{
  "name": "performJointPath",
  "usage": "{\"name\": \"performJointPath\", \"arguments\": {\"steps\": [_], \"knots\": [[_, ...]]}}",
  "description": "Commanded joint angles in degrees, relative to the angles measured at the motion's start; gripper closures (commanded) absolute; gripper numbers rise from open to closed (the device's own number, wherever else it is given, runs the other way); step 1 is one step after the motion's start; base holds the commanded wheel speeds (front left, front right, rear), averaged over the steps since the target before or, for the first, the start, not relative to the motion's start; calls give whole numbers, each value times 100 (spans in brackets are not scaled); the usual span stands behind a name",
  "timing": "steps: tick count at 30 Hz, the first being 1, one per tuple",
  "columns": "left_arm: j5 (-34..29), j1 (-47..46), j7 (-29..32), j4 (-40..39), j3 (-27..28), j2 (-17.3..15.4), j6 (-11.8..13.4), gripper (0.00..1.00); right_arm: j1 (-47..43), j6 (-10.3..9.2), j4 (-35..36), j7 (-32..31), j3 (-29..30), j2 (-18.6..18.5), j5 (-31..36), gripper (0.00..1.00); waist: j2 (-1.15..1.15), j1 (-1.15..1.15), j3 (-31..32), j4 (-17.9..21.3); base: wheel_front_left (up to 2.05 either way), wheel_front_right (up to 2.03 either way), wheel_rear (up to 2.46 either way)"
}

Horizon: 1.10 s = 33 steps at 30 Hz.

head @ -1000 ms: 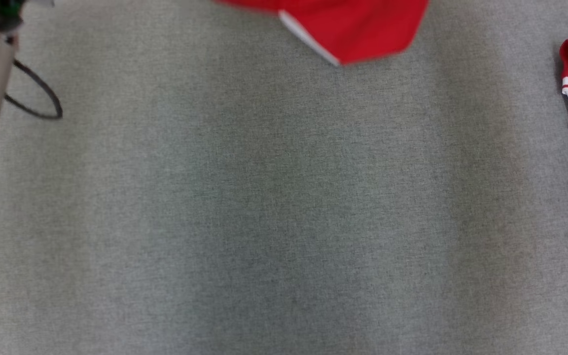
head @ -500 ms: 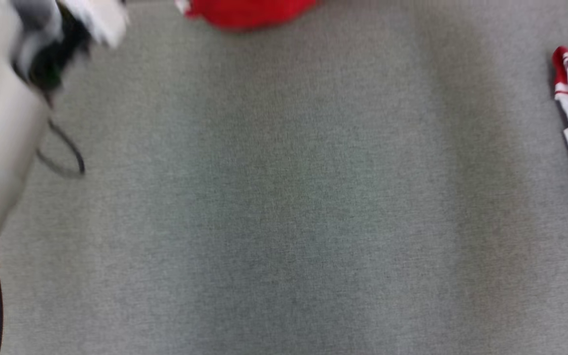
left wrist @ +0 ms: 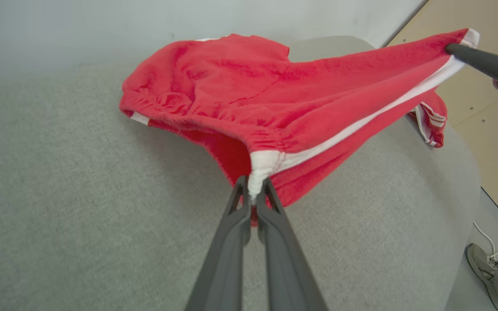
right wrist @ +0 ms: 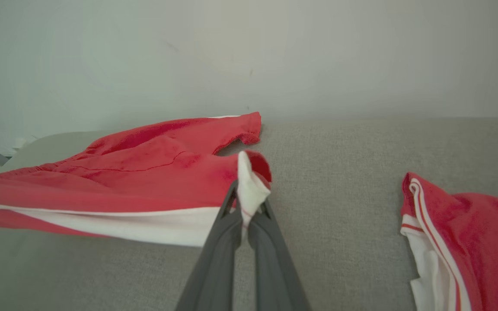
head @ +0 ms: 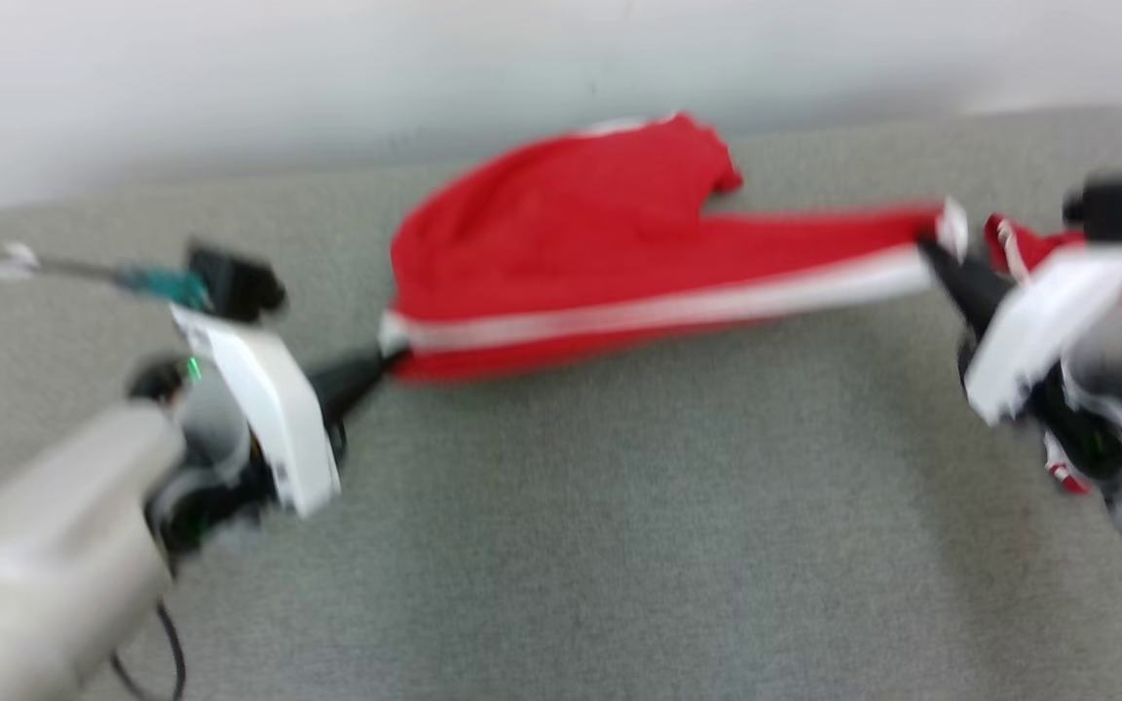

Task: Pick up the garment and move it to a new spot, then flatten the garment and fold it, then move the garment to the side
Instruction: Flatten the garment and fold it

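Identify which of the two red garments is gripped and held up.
The red shorts, stretched between the left gripper and right gripper; the red-and-white garment lies ungripped.

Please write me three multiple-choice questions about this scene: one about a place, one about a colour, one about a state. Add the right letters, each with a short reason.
1. Where does the second garment lie?
A. on the robot's right
B. on its left
C. on the floor

2. What colour is the stripe on the shorts?
A. blue
B. white
C. black

3. How do the left gripper and right gripper stand?
A. both open
B. both shut on the shorts
C. one open, one shut

1 A: it lies on the grey surface beside the right gripper.
2 B: a white band runs along the red cloth.
3 B: each gripper pinches one end, with the shorts stretched between them.
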<state>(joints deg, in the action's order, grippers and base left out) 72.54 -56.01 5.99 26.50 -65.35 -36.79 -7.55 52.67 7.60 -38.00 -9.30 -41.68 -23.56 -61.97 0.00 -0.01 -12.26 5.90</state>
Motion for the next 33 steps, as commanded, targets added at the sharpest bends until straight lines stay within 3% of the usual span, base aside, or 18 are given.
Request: {"name": "performJointPath", "arguments": {"steps": [1, 13, 20, 26, 33], "knots": [[55, 161, 30, -23, -30, -130, 12, 100, -179, -23, 26, -48, 11, -130, -87, 100, 0, 1, 340, -45, 0, 0, 0], [614, 1644, 827, -1412, -685, -593, 12, 100, -2576, -24, 1305, -1448, 38, -1187, -960, 100, 0, 1, 1163, -200, 0, 0, 0], [728, 2131, 1120, -2071, -730, -915, 230, 100, -3423, -24, 2234, -2053, 529, -1837, -1065, 100, 0, 1, 1179, -308, 0, 0, 0], [1097, 1863, 1417, -2396, -512, -1154, 294, 100, -3361, -25, 2607, -2627, 1166, -1871, -832, 100, 0, 1, 986, -461, 0, 0, 0], [2172, 911, 2611, -2283, -50, -991, 123, 100, -2431, -25, 2449, -3914, 1842, -1492, -380, 100, 0, 1, 259, -864, 0, 0, 0]]}}
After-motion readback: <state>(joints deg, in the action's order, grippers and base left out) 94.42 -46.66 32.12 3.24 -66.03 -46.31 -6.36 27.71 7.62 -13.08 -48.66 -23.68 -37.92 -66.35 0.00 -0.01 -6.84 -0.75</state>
